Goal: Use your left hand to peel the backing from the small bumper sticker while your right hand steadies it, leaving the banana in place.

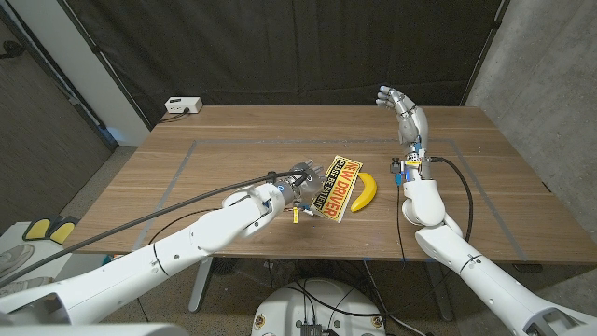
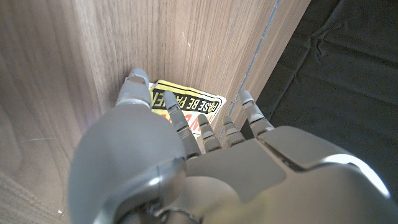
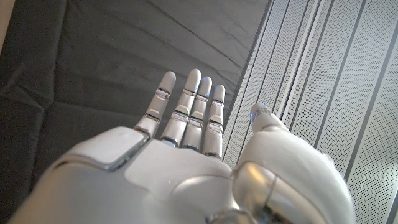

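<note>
A yellow and black bumper sticker (image 1: 338, 187) lies near the middle of the wooden table (image 1: 233, 140), with a banana (image 1: 364, 192) right beside its right edge. My left hand (image 1: 297, 184) is at the sticker's left edge. In the left wrist view its fingers (image 2: 178, 116) curl over the sticker (image 2: 193, 106) and the thumb reaches past the sticker's corner. The hand is open, so it does not grip the sticker. My right hand (image 1: 401, 103) is raised above the table's far right, away from the sticker, its fingers (image 3: 194, 93) straight and holding nothing.
A small white box (image 1: 183, 105) sits at the table's far left corner. Thin tape lines (image 1: 187, 159) mark a rectangle on the tabletop. A black curtain (image 1: 280, 47) hangs behind the table, and a grey wall (image 1: 541, 56) stands at the right.
</note>
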Available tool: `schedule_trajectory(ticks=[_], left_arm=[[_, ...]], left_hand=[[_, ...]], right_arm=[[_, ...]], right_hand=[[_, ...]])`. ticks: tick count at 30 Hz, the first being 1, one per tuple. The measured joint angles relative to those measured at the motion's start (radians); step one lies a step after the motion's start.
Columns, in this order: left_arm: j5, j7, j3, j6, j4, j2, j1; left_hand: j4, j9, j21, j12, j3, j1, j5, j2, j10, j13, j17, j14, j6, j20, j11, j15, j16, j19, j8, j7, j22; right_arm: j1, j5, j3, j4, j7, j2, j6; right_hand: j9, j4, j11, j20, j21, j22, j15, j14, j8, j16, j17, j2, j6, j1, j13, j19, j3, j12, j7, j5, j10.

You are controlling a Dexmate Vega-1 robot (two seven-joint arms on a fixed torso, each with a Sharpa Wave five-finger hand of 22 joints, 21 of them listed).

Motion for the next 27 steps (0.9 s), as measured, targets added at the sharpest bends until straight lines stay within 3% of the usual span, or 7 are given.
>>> schedule_trajectory(ticks=[11, 18, 21, 27], left_arm=[[-0.005, 0.123, 0.002, -0.003, 0.034, 0.008, 0.012], [-0.01, 0.147, 0.004, -0.004, 0.042, 0.008, 0.013], [-0.01, 0.153, 0.008, -0.004, 0.05, 0.008, 0.013], [-0.009, 0.172, 0.011, -0.004, 0.059, 0.007, 0.015]], left_hand=[[0.007, -0.003, 0.0, 0.008, -0.007, 0.005, 0.0, 0.006, 0.027, 0.0, 0.003, 0.025, 0.0, -0.005, -0.002, -0.004, 0.008, 0.005, -0.005, 0.0, 0.003], [0.015, -0.003, 0.0, 0.025, -0.007, 0.003, 0.0, 0.042, 0.062, -0.005, 0.003, 0.037, 0.032, -0.011, -0.011, -0.005, 0.008, 0.011, -0.005, 0.003, 0.003], [0.021, -0.007, 0.0, 0.027, -0.001, 0.01, -0.002, 0.067, 0.072, -0.009, 0.003, 0.048, 0.073, -0.011, -0.012, -0.005, 0.008, 0.011, 0.007, 0.002, 0.003], [0.027, -0.013, 0.007, 0.027, 0.031, 0.026, -0.032, 0.153, 0.097, -0.019, 0.003, 0.062, 0.183, -0.004, -0.021, -0.005, 0.008, 0.017, 0.03, 0.0, 0.008]], right_arm=[[0.005, 0.0, -0.007, 0.001, 0.0, -0.008, 0.005], [0.006, -0.003, -0.01, 0.002, -0.002, -0.009, 0.006], [0.006, -0.009, -0.01, 0.002, -0.009, -0.01, 0.006], [0.008, -0.018, -0.013, 0.002, -0.015, -0.013, 0.006]], right_hand=[[-0.005, -0.005, -0.002, 0.0, 0.0, 0.0, 0.003, 0.004, 0.0, 0.0, 0.0, 0.0, 0.007, 0.0, -0.009, 0.0, -0.004, 0.0, 0.004, 0.0, 0.009], [-0.005, -0.009, -0.002, 0.0, -0.004, 0.0, -0.001, 0.008, 0.0, 0.0, 0.002, 0.005, 0.01, -0.006, -0.009, 0.0, 0.0, 0.0, 0.007, 0.0, 0.009], [-0.006, -0.009, -0.007, 0.0, -0.004, 0.0, 0.001, 0.009, 0.0, 0.0, 0.002, 0.005, 0.01, -0.006, -0.014, 0.0, 0.0, 0.0, 0.007, 0.0, 0.014], [-0.009, -0.012, -0.002, 0.0, -0.004, 0.0, 0.005, 0.013, 0.0, 0.0, 0.0, 0.005, 0.018, -0.006, -0.018, 0.0, 0.002, 0.0, 0.007, 0.0, 0.019]])
